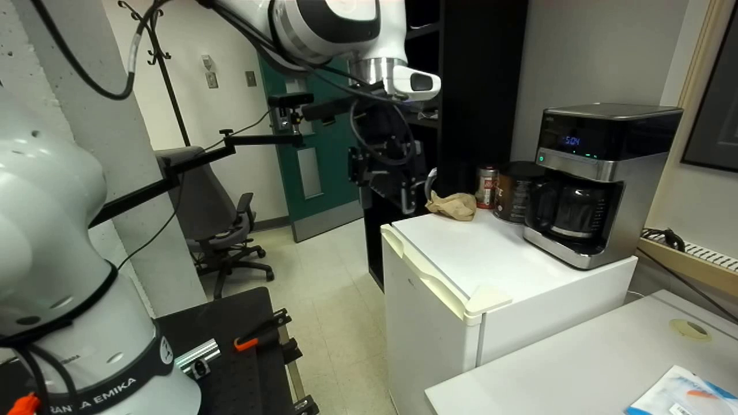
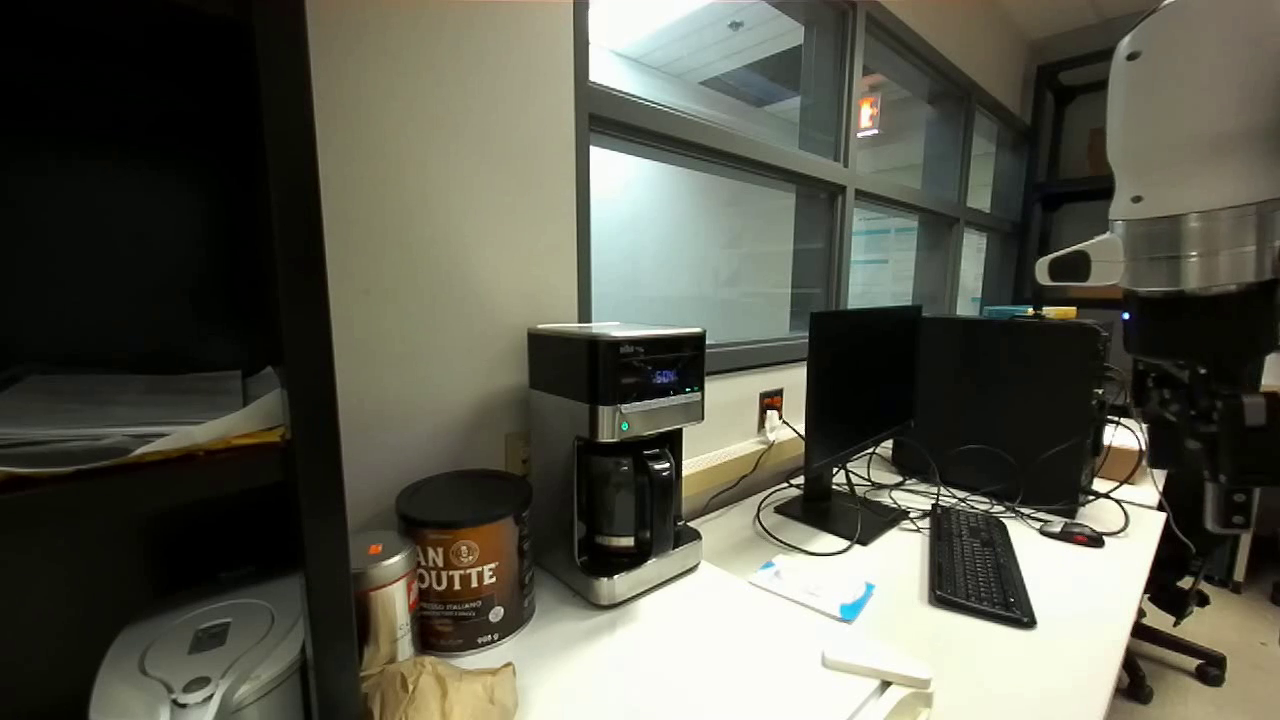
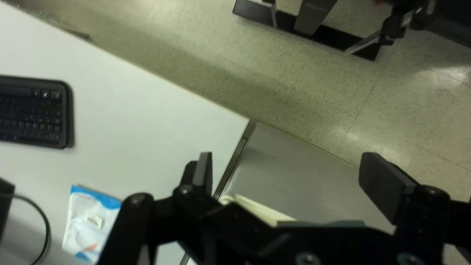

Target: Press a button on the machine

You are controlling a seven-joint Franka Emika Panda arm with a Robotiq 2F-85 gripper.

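The gripper point(image 3: 287, 176), jaws spread with nothing between them, is held well apart from the coffee maker point(image 1: 637, 190) on the white fridge point(image 1: 490, 259); no contact is made with the front panel point(image 2: 655, 395), so the approach and 1 press are judged left to do. Inside the seated carafe point(image 2: 615, 505) and the lidded brown tin point(image 2: 465, 570), no contents can be told.

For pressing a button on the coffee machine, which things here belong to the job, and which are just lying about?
Belong to the job: coffee maker; pincer, open.
Just lying about: crumpled brown paper; brown canister; silver tin; keyboard; mouse; white-and-blue packet.
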